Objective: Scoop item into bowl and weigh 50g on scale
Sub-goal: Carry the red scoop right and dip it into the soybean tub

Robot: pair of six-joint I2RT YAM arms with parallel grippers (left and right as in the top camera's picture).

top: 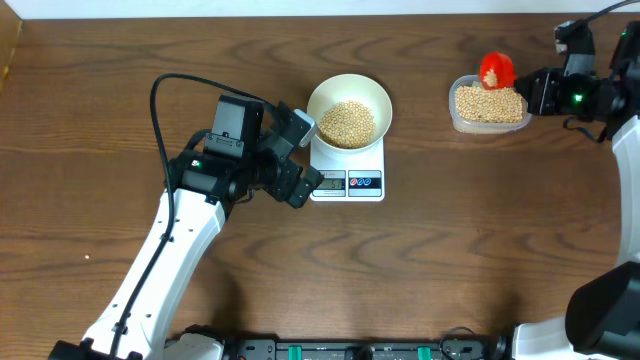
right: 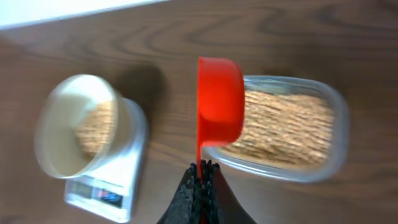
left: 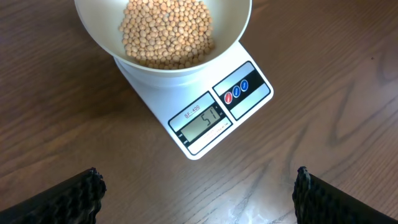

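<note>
Bowl (top: 350,87) sits square on the scale (top: 372,160), middle of the table (top: 120,60), and there's a good heap of beans (top: 347,123) in it, pooled at the bottom with the pale wall bare all round. From the left wrist view the display (left: 205,123) shows clear of the bowl's edge and reads what looks like 51, with the red and blue buttons (left: 236,91) just beside it. The left gripper (top: 303,157) hovers just left of the scale, jaws spread as wide as they go and nothing between them; its two dark fingers (left: 81,196) frame the bottom corners of its own camera's view, with the scale's near end between them but well apart from either one. It touches neither scale nor bowl. Over at the far right, the clear tub (top: 455,112) lies on the table, well apart from the scale, with more beans filling it in a flat layer. The right gripper (right: 201,171) is clamped tight on the thin handle of a red scoop (right: 219,99), and the cup of that scoop hangs over the tub's end nearest the bowl, partly across the rim. The right wrist view is blurred, but the overhead view shows a few beans in the scoop.
</note>
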